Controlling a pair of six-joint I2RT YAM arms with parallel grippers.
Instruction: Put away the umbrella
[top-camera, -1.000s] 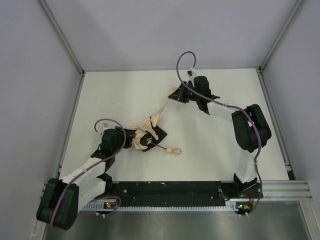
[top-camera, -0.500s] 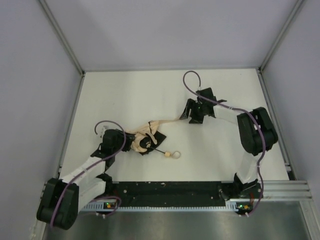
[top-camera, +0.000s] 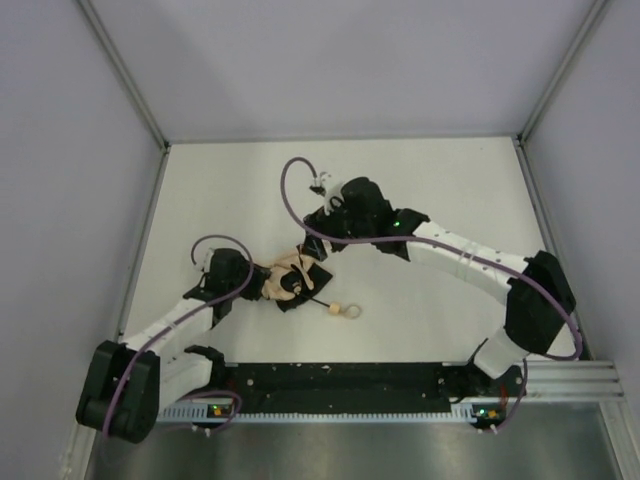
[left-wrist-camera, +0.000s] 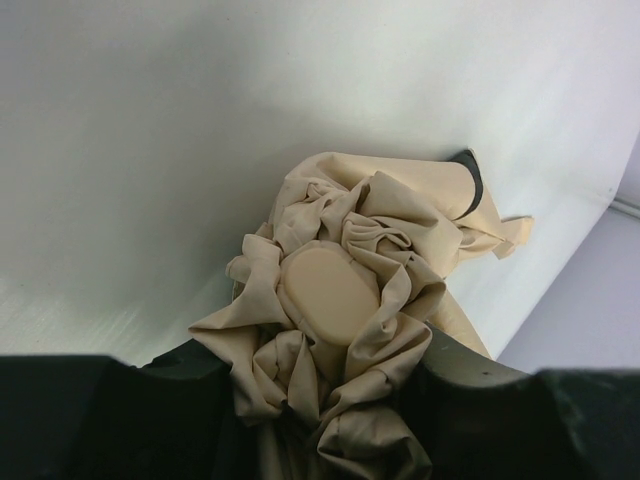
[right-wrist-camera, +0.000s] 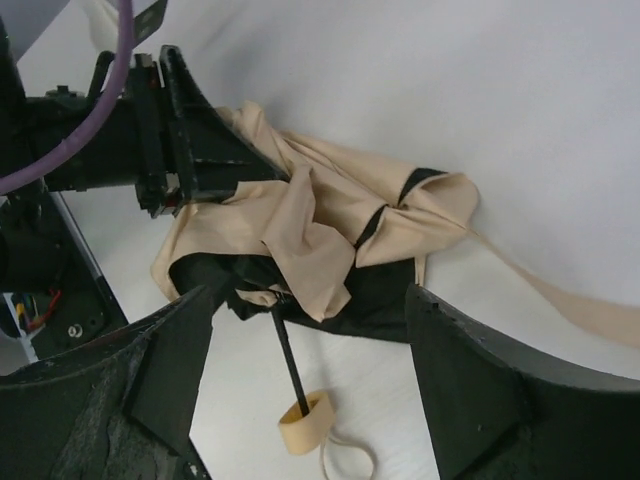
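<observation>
- Watching from above, I saw the crumpled beige fabric folding umbrella (top-camera: 288, 278) lying on the white tabletop (top-camera: 420, 180) between both arms.
- The left claw (left-wrist-camera: 320, 380) was clamped on its bunched canopy.
- The right claw (right-wrist-camera: 308, 300) hung just above it, spread wide and empty.
- The umbrella's thin black shaft (right-wrist-camera: 287, 362) ran out of the canopy toward the arms' bases.

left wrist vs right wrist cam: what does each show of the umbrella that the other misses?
Left wrist only: the oval tan cap at the end of the umbrella, ringed by bunched fabric.
Right wrist only: the black shaft, the tan handle, a fabric strip trailing right, and the right tool, open.
Both: the crumpled beige canopy, the left tool clamped on it, and the white table.
</observation>
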